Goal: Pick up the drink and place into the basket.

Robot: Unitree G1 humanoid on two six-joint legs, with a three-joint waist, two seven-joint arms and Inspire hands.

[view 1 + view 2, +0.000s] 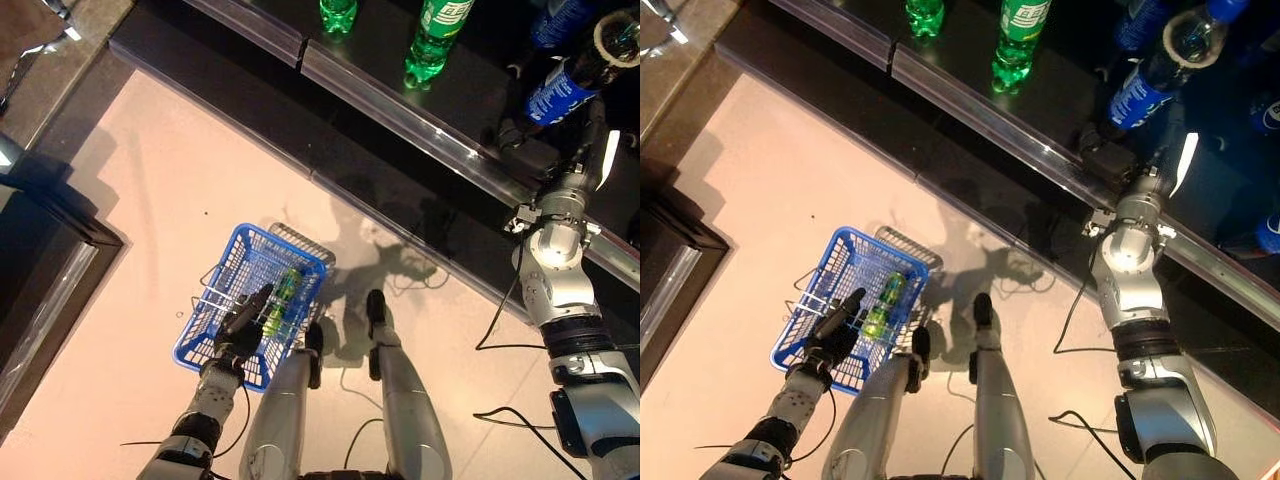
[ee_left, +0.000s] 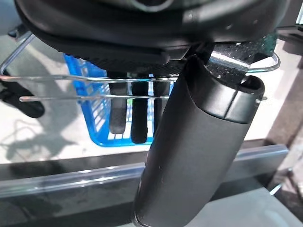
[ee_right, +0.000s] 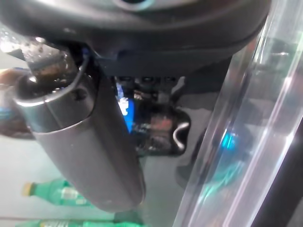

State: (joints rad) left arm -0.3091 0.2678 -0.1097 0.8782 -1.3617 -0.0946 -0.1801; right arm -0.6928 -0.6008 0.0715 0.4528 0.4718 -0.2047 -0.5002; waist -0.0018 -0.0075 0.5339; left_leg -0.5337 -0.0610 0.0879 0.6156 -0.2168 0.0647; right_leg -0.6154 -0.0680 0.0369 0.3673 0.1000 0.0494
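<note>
At a dark blue-labelled drink (image 1: pixel 570 80) on the shelf (image 1: pixel 400 95), the right hand's (image 1: pixel 525 135) fingers are spread open.

The right hand (image 1: pixel 528 135) has its fingers hidden behind the dark bottle (image 1: pixel 570 80)

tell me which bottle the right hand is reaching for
The blue-labelled bottle at the shelf's right end; the right hand is at its base. The two green bottles stand further left, untouched.

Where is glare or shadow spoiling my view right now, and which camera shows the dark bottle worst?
Left eye view: hard shadows fall on the floor beside the blue basket; the shelf edge glints. Right wrist view: the right hand blocks most of the dark bottle, and reflections streak the shelf edge.
</note>
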